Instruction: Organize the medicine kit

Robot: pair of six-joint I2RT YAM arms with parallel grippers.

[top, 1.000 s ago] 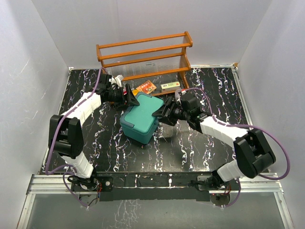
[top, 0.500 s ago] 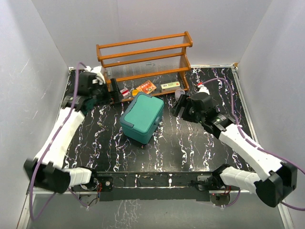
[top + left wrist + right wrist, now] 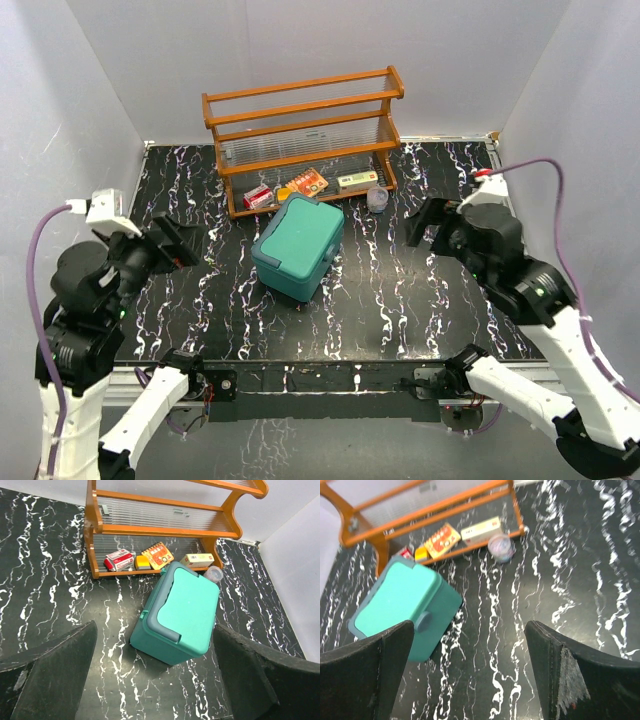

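Currently the medicine kit point(image 3: 300, 245) sits closed; left tool point(image 3: 185, 243) and right tool point(image 3: 425, 222) gape empty.

Our arms point(image 3: 580, 345): white shells, black joints.
Our cables point(image 3: 32, 275): purple, one per arm.
Our fingers point(image 3: 565, 675): black, one scuffed grey.
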